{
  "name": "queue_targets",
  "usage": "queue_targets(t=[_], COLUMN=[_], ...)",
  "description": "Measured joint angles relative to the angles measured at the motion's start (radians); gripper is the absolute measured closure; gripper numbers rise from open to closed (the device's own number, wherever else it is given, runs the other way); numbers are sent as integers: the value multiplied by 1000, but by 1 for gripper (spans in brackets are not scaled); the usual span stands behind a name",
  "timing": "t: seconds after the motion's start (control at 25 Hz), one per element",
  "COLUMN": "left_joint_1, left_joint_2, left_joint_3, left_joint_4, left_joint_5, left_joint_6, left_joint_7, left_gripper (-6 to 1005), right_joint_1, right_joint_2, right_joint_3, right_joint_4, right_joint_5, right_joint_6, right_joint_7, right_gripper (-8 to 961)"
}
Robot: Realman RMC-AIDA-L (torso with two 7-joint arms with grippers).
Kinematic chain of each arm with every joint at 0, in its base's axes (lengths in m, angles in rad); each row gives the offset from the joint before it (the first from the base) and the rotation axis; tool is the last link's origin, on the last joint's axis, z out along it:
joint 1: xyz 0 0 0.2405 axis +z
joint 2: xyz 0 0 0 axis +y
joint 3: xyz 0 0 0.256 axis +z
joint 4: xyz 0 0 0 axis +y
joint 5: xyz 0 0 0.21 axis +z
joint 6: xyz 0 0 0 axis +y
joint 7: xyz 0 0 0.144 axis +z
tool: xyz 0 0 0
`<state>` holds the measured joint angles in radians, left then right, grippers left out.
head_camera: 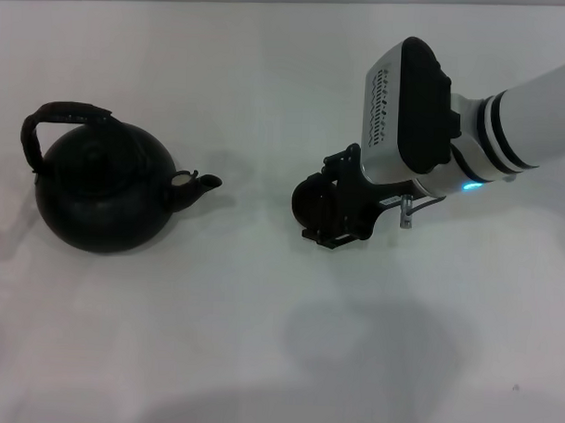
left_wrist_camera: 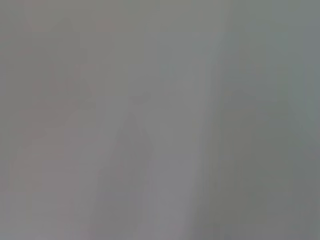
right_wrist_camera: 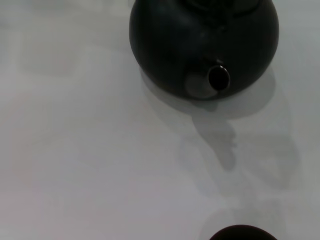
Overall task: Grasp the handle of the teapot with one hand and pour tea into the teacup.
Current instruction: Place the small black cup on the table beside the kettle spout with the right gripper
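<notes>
The large round black teapot (head_camera: 102, 191) stands at the left of the white table, its rough arched handle (head_camera: 58, 115) rising over the lid and its short spout (head_camera: 198, 185) pointing right. The small black teacup (head_camera: 308, 199) sits near the table's middle. My right gripper (head_camera: 329, 207) is low against the teacup's right side, reaching in from the right. The right wrist view looks over the teacup rim (right_wrist_camera: 242, 234) toward the teapot (right_wrist_camera: 200, 40), whose spout mouth (right_wrist_camera: 218, 77) faces the camera. No left gripper appears, and the left wrist view shows only blank grey.
The white table top (head_camera: 259, 359) spreads around both objects, with an open gap between the spout and the teacup. My right arm's white forearm (head_camera: 537, 114) crosses the upper right of the head view.
</notes>
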<state>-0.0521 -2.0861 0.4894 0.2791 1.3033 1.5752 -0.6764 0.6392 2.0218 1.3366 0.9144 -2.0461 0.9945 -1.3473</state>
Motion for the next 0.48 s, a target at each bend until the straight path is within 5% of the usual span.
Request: queue_targets(t=[0.48], left_joint_1=[0], left_joint_2=[1], left_joint_3=[0], left_joint_4=[0], left_joint_5=[1], left_joint_6=[0], left_joint_7=[0], left_gripper=[199], right_joint_1=[47], right_joint_2=[-3], right_joint_3=[-32], right_joint_4=[-66], right_joint_5=[-5], right_joint_6=[-10], right_joint_7=[25], right_gripper=[230])
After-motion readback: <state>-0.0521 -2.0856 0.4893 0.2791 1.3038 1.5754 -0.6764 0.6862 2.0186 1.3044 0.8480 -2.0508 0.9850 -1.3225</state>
